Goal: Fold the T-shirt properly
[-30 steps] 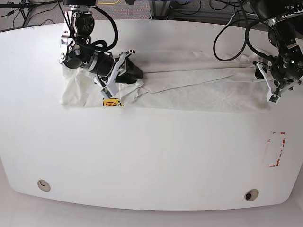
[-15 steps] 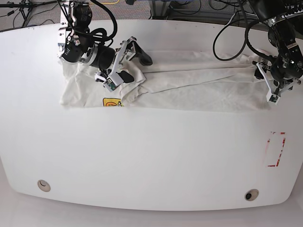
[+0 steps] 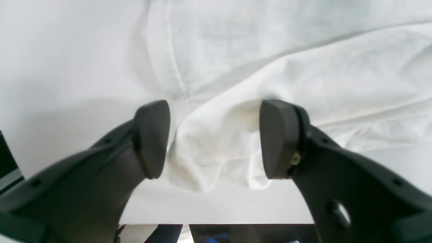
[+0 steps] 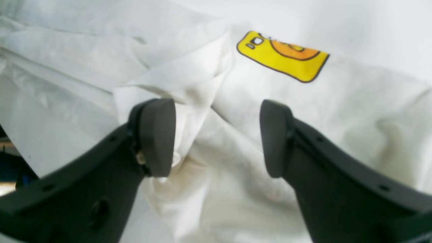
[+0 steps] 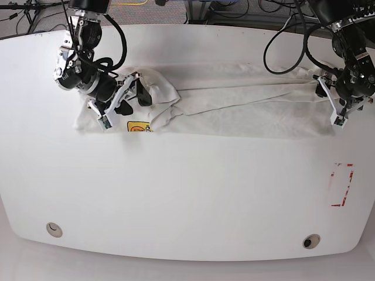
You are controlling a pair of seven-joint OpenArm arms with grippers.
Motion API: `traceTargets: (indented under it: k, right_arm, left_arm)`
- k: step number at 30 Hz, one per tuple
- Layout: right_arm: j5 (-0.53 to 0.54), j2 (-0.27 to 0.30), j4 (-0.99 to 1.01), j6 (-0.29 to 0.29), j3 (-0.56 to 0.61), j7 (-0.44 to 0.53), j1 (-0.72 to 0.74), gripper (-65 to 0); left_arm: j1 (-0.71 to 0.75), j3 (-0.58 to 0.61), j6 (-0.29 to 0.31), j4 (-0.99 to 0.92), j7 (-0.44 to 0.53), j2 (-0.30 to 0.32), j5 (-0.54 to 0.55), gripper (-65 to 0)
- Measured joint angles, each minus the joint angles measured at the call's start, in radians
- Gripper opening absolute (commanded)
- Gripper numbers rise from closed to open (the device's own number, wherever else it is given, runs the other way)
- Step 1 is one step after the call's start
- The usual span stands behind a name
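Right gripper [image 4: 216, 138] open over bunched cloth near yellow label [image 4: 282, 56]; left gripper [image 3: 212, 138] open, fold between its pads (not pinched). T-shirt [image 5: 234, 102] lies along the table's [image 5: 187, 193] far edge.

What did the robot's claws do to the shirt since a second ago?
The right claw let go of the bunched cloth it was pinching, opened, and pulled back toward the table's left end. That end of the T-shirt flopped down, with the yellow label showing. The left claw stayed open at the shirt's other end.
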State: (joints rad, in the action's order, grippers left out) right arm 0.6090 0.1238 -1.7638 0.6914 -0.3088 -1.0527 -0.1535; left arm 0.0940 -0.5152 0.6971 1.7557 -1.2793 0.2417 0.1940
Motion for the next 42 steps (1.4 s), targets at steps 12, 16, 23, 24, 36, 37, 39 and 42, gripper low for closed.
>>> traceTargets:
  k: [12,16,23,24,36,37,39,42]
  right_arm:
    - [0.095,-0.03,-0.048,0.0,0.166,-0.003,-0.091,-28.5]
    - [0.082,-0.025,-0.048,0.0,0.212,-0.003,-0.114,-28.5]
    - [0.074,-0.01,-0.072,0.0,0.312,-0.007,-0.137,-28.5]
    - [0.077,-0.005,-0.082,-0.001,0.327,-0.006,-0.139,-28.5]
    - [0.087,0.089,-0.229,0.0,0.367,-0.003,-0.093,-28.5]
    - [0.087,0.092,-0.23,0.0,0.364,0.001,-0.085,-28.5]
    - [0.087,0.085,-0.229,0.0,0.34,-0.003,-0.078,-28.5]
    - [0.095,0.079,-0.214,0.0,0.288,0.002,-0.075,-28.5]
  left_arm:
    - [0.0,0.0,0.0,0.0,0.0,0.0,0.0,-26.7]
    - [0.0,-0.003,0.0,0.0,0.0,0.0,-0.001,-26.7]
    - [0.001,-0.002,0.0,0.0,0.0,0.0,0.0,-26.7]
    - [0.002,-0.002,0.0,0.0,0.0,0.001,0.0,-26.7]
    - [0.003,-0.002,0.0,0.0,0.001,-0.001,0.002,-26.7]
    - [0.002,-0.002,0.0,0.0,0.0,-0.001,0.001,-26.7]
    - [0.003,-0.002,0.0,0.0,0.0,0.0,0.0,-26.7]
    - [0.003,-0.002,0.0,0.0,0.0,0.0,0.0,-26.7]
